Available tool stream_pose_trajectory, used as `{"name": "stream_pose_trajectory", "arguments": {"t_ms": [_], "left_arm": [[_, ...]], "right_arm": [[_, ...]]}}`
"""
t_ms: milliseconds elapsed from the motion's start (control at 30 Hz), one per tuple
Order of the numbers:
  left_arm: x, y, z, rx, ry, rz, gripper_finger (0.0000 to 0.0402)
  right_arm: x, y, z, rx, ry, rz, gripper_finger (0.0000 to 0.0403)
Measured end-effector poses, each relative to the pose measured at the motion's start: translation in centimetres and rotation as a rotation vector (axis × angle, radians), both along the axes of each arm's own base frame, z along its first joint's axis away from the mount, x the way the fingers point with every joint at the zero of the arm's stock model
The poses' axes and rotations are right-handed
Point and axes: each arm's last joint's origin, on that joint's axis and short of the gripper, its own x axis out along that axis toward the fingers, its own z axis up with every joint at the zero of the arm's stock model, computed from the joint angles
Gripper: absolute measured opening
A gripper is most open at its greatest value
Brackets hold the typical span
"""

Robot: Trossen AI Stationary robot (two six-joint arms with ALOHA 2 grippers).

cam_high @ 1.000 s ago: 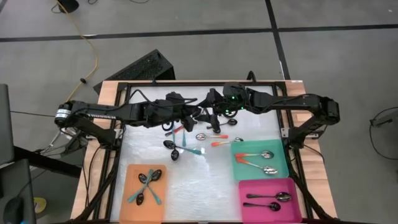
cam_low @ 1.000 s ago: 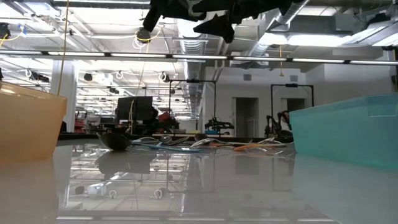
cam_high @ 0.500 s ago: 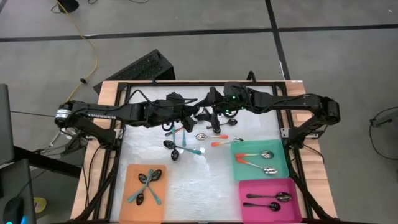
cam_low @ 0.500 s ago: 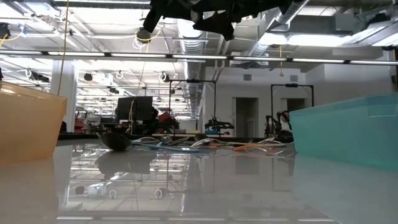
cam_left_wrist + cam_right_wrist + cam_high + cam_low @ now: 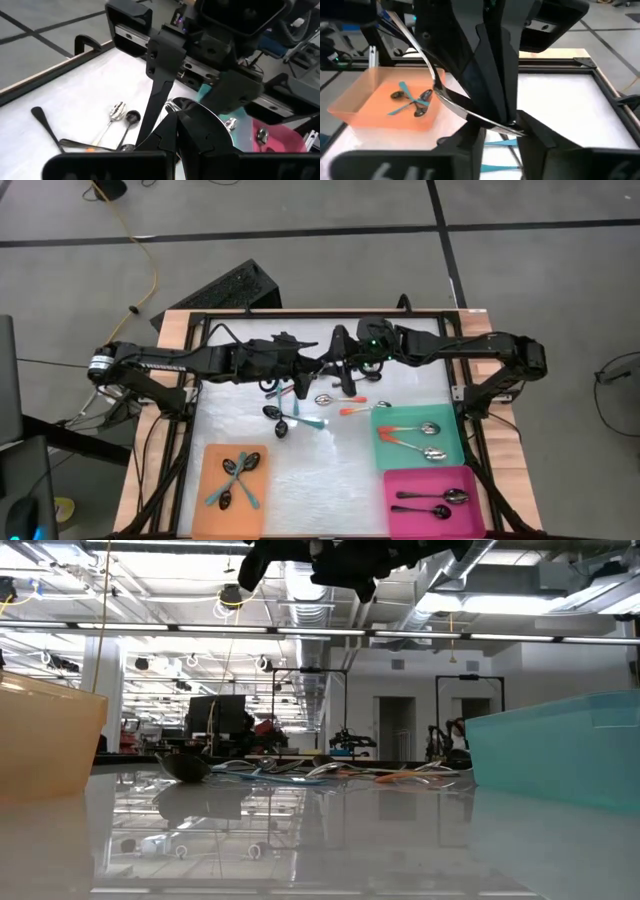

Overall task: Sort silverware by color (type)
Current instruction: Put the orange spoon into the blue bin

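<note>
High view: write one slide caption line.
Left gripper and right gripper meet over the loose spoons; flat orange tray holds teal-handled spoons, teal tray orange-handled, pink tray plain metal ones.

loose spoons (image 5: 300,408) lie mid-table, one tray (image 5: 212,510) at front left, two trays (image 5: 452,442) one behind the other at front right.

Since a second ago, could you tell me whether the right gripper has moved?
Yes. In the high view the right gripper has turned a little, while the teal tray stays put.
</note>
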Motion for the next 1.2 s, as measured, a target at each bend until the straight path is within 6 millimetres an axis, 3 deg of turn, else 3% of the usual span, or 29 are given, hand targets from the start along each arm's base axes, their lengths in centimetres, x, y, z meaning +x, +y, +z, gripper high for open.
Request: {"name": "stream_pose_trajectory", "arguments": {"t_ms": [233,733,1100,1200], "left_arm": [[-0.1,-0.1,-0.1,-0.020,0.015,-0.048,0.0000],[-0.1,0.6,-0.7,-0.023,0.063,-0.027,0.0000],[3.5,0.7,-5.5,-0.076,0.184,-0.025,0.0000],[3.8,0.7,-5.8,-0.074,0.178,-0.025,0.0000]], "right_arm": [[0.0,0.2,-0.1,-0.006,0.006,0.009,0.0065],[-0.1,-0.2,0.0,0.019,0.005,-0.023,0.0062],[-0.1,0.5,-0.5,0.043,0.061,0.001,0.0062],[-0.3,0.7,-1.0,0.061,0.115,0.000,0.0062]]}}
